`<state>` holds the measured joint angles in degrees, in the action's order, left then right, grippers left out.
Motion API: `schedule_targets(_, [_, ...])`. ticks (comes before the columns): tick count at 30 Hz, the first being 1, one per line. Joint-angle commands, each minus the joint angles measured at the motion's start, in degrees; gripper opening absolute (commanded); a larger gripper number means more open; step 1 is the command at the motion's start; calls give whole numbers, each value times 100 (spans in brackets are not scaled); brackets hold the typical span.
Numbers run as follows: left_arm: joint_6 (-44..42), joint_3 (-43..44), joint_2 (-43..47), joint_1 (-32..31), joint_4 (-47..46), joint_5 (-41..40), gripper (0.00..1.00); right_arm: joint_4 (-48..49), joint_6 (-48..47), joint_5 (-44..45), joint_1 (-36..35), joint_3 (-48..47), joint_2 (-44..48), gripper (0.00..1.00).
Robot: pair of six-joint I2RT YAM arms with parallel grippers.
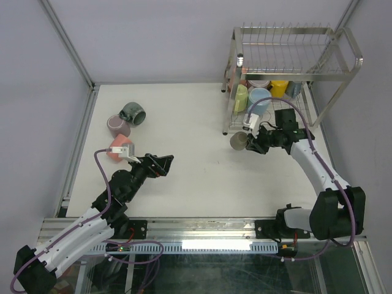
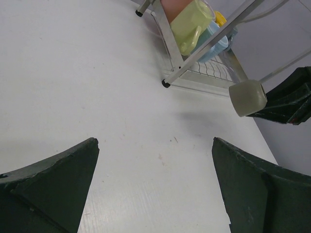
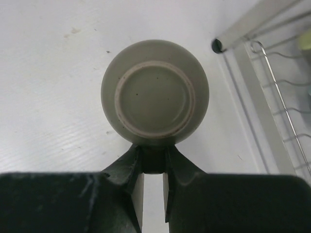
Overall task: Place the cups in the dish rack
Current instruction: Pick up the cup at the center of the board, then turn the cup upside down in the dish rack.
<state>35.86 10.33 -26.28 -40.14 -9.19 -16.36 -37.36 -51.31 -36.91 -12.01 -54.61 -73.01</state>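
Clutter at the left of the table is three cups. A salmon pink cup is partly hidden behind the left arm's wrist. Behind it a mauve cup and a dark grey-green mug, tipped on its side, sit close together. Just right of them the left gripper is held above the table, its fingers spread wide with nothing between them.

Further right, the right gripper has its fingers narrowed onto the near side of a taupe cup. The cup is held on its side with its foot ring facing the wrist camera; which part they pinch is hidden. It hangs just beside the front-left foot of the dish rack, and that corner's post stands to the left of it and the lower shelf. On that shelf sit a pale yellow-green cup, a light blue cup and a yellow cup, packed near one another, with the right arm's cable looping over them.

An aluminium rail runs along the table's left edge, and the rack fills the far right corner. Between the two grippers lies a wide bare stretch.

The surface is matte white with a few faint specks, and pale grey walls close it in.
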Motion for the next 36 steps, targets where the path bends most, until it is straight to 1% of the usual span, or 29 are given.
schedule_targets(1, [66,-53,-43,-10,-378,113,99,-34,-577,-659,786,-60,300,0])
schedule_targets(8, [88,-66,-126,-9,-494,131,99,-89,-876,-1088,1916,-210,152,0])
schedule_targets(14, [88,-75,-213,-7,-583,133,99,21,-929,-1263,2652,-378,-170,0])
schedule_targets(17, [81,-66,-260,-11,-614,131,99,134,-901,-1318,2908,-480,-377,0])
schedule_targets(24, [71,-66,-307,-9,-664,126,99,936,-430,-1107,3192,-475,-678,0])
schedule_targets(36, [89,-105,-307,-7,-666,120,99,3035,820,-321,3215,-96,-1019,0])
